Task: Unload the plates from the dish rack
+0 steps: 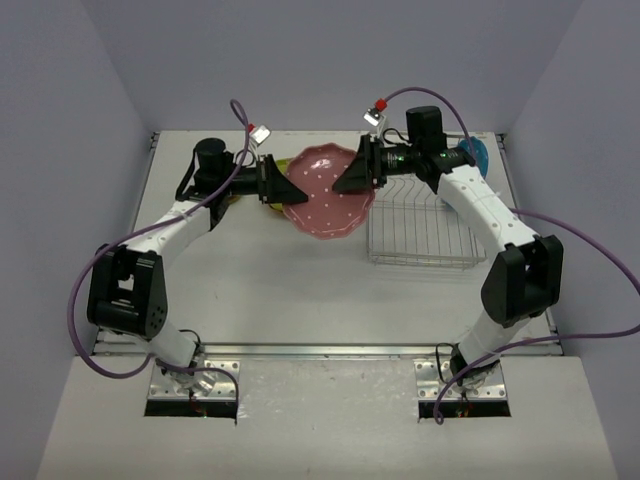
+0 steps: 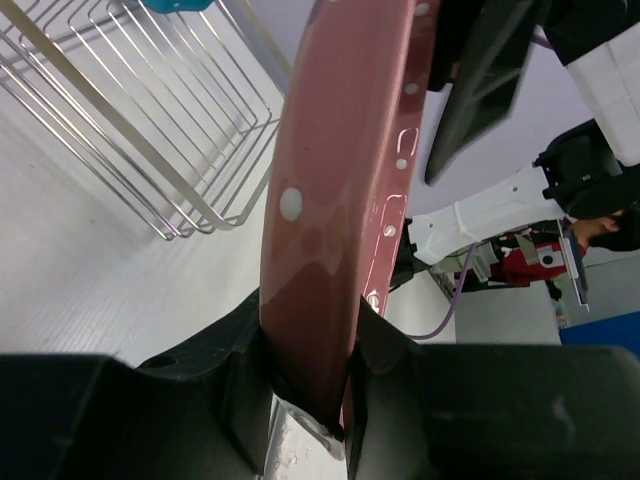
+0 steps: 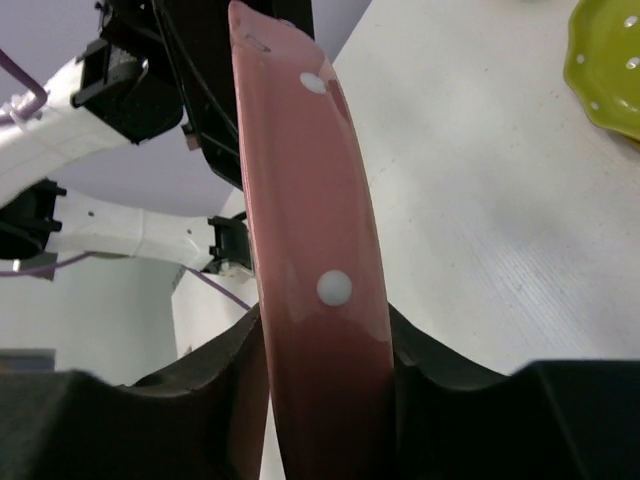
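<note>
Two pincers meet on one pink plate (image 1: 328, 192), held off the white table (image 1: 300, 300) just left of the dish rack (image 1: 420, 232), dotted face turned up toward the overhead camera. Plate: glossy plastic, round, wavy rim, pale raised dots. Left pincer (image 1: 283, 186) is clenched on the plate's left rim; its wrist view shows the rim wedged tight between both black fingers. Right pincer (image 1: 350, 176) is at the opposite rim; its own view shows the rim filling the gap between the fingers, but whether they press or merely flank it I cannot tell. Rack: thin silver wire, rectangular, grid floor with upright loops, standing near the table's far right corner. Teal plate (image 1: 470, 155) stands at the rack's far end, partly hidden behind the right arm. Broad table surface lies open between the pink plate and the arm bases; pale walls close in on three sides. The right wrist view and the overhead view show a lime plate (image 3: 610, 60) lying on the table beyond the pink one. The left wrist view alone gives the rack's wires close up.
</note>
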Action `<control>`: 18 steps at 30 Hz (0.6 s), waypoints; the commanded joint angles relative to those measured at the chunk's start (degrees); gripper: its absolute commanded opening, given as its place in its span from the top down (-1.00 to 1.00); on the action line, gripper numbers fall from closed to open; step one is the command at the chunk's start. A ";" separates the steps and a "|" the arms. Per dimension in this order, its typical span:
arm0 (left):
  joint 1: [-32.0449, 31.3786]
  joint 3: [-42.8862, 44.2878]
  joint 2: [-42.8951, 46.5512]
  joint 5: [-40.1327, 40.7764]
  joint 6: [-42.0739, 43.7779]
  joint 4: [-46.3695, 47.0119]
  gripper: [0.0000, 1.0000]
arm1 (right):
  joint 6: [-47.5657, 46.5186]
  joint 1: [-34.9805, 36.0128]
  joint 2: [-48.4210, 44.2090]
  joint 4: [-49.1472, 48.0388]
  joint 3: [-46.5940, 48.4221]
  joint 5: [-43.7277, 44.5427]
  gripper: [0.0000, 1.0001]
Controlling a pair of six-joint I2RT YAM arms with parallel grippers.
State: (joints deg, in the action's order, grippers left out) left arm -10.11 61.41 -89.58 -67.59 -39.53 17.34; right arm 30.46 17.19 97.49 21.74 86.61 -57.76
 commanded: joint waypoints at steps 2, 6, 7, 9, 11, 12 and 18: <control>0.63 0.53 0.17 -1.82 -0.51 4.09 1.00 | 0.69 -0.45 -1.75 -2.36 3.27 2.04 -0.71; 4.80 0.47 -0.94 -0.53 -3.66 6.23 1.00 | -0.20 -2.20 -1.67 -0.10 3.85 8.04 -0.98; 6.19 0.52 -1.43 -0.18 -4.48 6.89 1.00 | -0.42 -2.62 -1.75 0.67 4.00 9.59 -0.98; 8.35 1.07 -2.62 1.53 -4.64 6.63 1.00 | -1.37 -3.64 -2.15 2.70 4.25 14.26 -0.98; 10.60 2.61 -4.07 4.80 -3.56 5.12 1.00 | -2.50 -4.87 -2.62 4.08 4.19 19.58 -0.98; 11.74 3.46 -5.04 6.25 -3.32 4.36 1.00 | -2.99 -5.37 -2.84 4.95 4.14 22.89 -0.98; 13.45 12.42 -12.61 16.89 4.56 -6.35 1.00 | -4.68 -8.24 -5.93 6.60 2.31 28.04 -0.98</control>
State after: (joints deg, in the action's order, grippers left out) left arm 3.05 65.27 -99.85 -57.23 -39.70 12.17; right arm 28.34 10.40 97.10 27.57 88.31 -35.85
